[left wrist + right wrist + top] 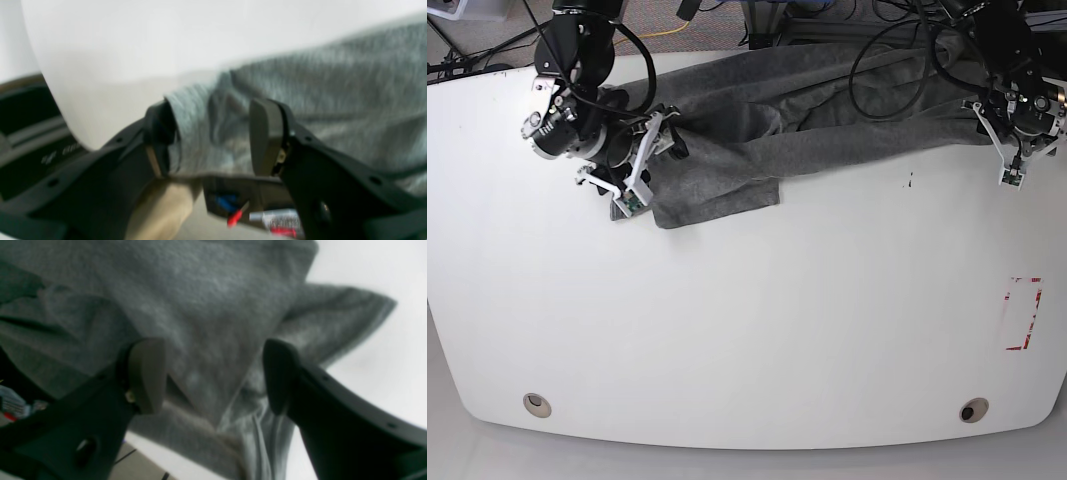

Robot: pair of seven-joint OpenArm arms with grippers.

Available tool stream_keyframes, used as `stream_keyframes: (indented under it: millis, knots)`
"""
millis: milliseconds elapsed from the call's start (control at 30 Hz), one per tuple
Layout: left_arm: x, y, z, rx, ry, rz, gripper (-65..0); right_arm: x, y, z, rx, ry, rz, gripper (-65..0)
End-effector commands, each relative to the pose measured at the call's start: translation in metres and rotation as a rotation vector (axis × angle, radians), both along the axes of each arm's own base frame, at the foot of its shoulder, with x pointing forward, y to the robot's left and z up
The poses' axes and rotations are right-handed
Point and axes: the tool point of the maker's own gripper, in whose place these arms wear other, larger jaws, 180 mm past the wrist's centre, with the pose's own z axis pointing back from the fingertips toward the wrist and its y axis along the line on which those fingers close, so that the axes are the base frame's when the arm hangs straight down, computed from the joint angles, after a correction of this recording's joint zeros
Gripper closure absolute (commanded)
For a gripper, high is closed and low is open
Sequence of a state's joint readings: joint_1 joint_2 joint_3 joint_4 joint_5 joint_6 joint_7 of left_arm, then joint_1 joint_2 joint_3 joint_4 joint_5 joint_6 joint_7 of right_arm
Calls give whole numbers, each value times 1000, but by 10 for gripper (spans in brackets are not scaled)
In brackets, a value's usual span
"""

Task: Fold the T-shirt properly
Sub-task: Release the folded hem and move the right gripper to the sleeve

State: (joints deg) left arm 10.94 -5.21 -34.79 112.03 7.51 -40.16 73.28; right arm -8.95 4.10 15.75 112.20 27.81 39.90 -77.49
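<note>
Straddling T-shirt (pixel 206 300) folds, right gripper (pixel 213 376) — agape; left gripper (pixel 213 136) likewise, neither clamping cloth

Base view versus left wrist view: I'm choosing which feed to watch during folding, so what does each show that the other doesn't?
Only the base view shows the whole white table, the right hand at the shirt's other end, and red tape marks. Only the left wrist view shows the left hand close up, its fingers spread with cloth between them. Both show the grey T-shirt lying bunched on the table.
</note>
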Motion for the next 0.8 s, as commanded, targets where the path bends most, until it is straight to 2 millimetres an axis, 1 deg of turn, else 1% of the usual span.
stream_keyframes:
  millis: [0, 67, 100, 167, 233, 300, 333, 400, 467, 500, 567, 667, 733, 767]
  knots:
    - [6, 4, 17, 31, -37, 1, -326, 8, 7, 5, -8, -43, 16, -347]
    - [4, 3, 15, 22, -33, -2, -325, 9, 12, 3, -25, -50, 33, -279]
    - [3, 3, 14, 19, -31, -3, -325, 9, 17, 3, -36, -57, 49, -231]
    - [-8, 2, 8, 14, -1, -7, -325, 8, 21, 0, -56, -59, 69, -168]
    - [-20, 0, 1, 5, 34, -18, -325, 7, 18, -6, -86, -45, 71, -119]
    - [-28, 2, -2, 5, 58, -32, -325, 6, 17, -14, -91, -23, 69, -109]
    - [-30, 0, -6, 0, 75, -52, -325, 4, 16, -19, -89, -4, 68, -109]
    - [-40, -4, -18, -19, 112, -86, -324, 0, 16, -31, -81, 38, 63, -103]
    - [-45, -7, -26, -37, 122, -99, -300, 0, 17, -35, -66, 39, 59, -101]
    - [-48, -8, -29, -45, 127, -101, -274, 1, 16, -37, -61, 39, 57, -101]
    - [-52, -8, -36, -59, 141, -99, -243, -2, 16, -45, -51, 61, 53, -101]
    - [-59, -10, -51, -89, 183, -95, -239, -6, 6, -57, -66, 102, 51, -101]
    - [-64, -3, -58, -88, 224, -100, -239, -3, 5, -60, -60, 100, 45, -101]
    - [-63, -3, -63, -97, 236, -112, -239, -2, 5, -61, -51, 98, 42, -101]
